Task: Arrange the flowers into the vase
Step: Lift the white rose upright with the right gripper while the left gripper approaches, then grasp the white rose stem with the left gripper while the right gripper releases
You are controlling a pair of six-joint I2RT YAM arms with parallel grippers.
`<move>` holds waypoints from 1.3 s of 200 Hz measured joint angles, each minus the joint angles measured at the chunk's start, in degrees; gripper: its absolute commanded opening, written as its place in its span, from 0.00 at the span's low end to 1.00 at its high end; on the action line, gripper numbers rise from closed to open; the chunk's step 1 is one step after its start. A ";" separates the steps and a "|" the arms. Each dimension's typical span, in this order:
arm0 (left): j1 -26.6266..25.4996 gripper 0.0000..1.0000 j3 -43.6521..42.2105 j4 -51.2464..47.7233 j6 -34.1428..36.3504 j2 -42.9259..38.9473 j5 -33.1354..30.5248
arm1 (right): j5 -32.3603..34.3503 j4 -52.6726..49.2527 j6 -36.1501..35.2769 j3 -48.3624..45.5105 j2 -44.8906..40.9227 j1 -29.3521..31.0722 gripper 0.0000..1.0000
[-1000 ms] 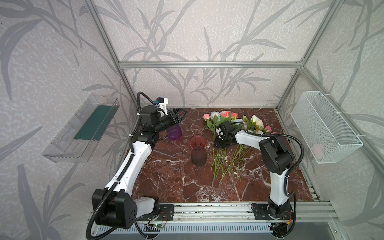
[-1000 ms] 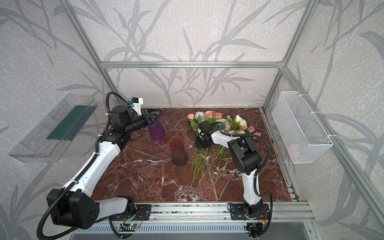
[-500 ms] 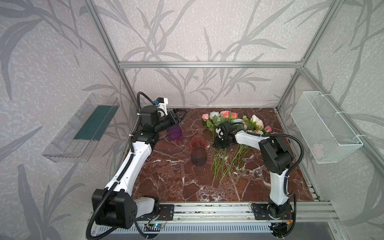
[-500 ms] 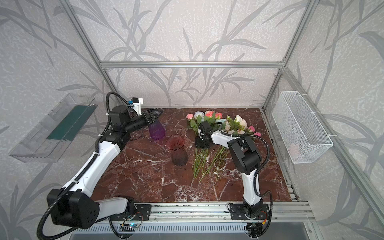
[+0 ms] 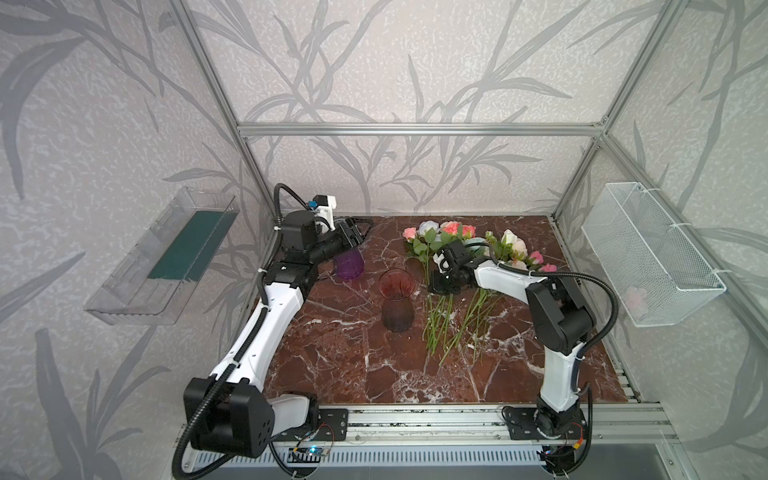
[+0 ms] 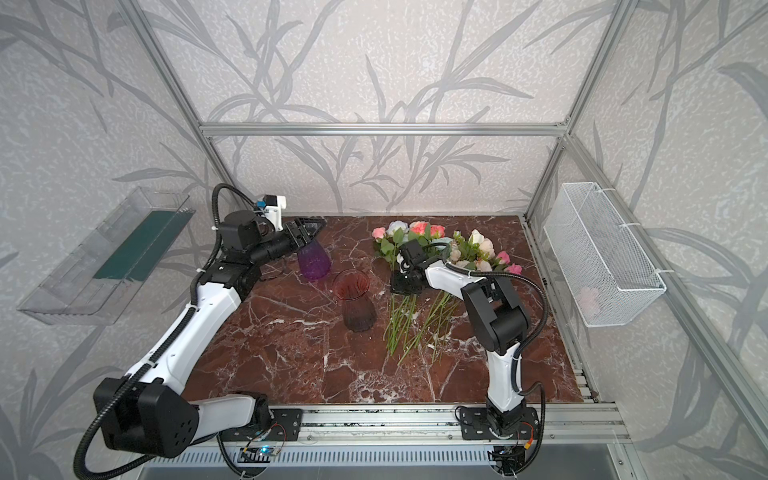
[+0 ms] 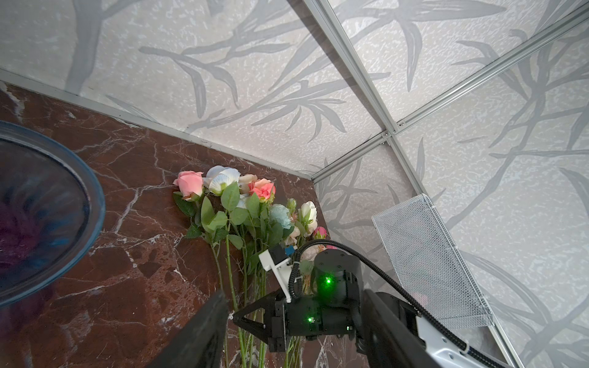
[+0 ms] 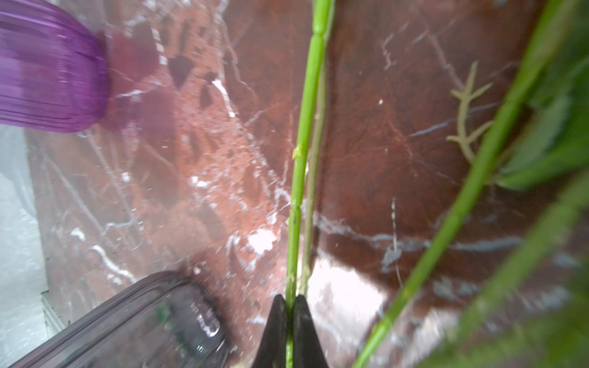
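In both top views we see the flowers [image 5: 438, 320] [image 6: 401, 320] lying flat on the table [image 5: 332, 353] [image 6: 270, 353], right of centre. Their heads point to the far side and their cut ends to the near side, so the long axes run far to near in a slight fan. The right gripper [image 5: 441, 290] [image 6: 404, 289] is down on them, just beside the upright red vase [image 5: 397, 305] [image 6: 355, 301]. The left gripper [image 5: 361, 228] [image 6: 313, 228] sits at the mouth of the purple vase [image 5: 349, 266] [image 6: 313, 264], far left.

From the left wrist we see its fingers [image 7: 204, 334] standing apart with nothing between them. The purple vase [image 7: 92, 204] is off to one side, and the flowers [image 7: 242, 207] lie beyond with their heads toward the wall.

From the right wrist we see the right gripper [image 8: 289, 306] pinched shut on one green stem [image 8: 302, 137], which runs straight away from the tips along the marble. The red vase [image 8: 143, 318] is close beside.
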 measured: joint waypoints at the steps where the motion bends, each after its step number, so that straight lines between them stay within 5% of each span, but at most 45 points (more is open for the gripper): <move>1: 0.00 0.68 0.00 0.00 0.00 0.00 0.02 | 0.02 0.00 0.00 -0.04 -0.17 0.00 0.00; 91: -1.09 0.70 -1.18 5.73 -1.03 0.00 5.55 | 4.72 -1.86 -2.93 -2.58 -21.09 0.85 0.00; 126: -3.98 0.70 -1.73 10.32 -1.64 -0.04 9.49 | 10.45 -5.84 -7.34 1.46 -28.55 6.29 0.00; 212: -7.41 0.72 -7.85 31.43 -8.96 -2.75 18.36 | 12.74 -11.39 -11.74 15.17 -29.66 18.93 0.00; 260: -8.68 0.53 -8.04 36.09 -9.07 -4.35 20.31 | 12.17 -11.96 -11.72 15.76 -28.11 20.41 0.00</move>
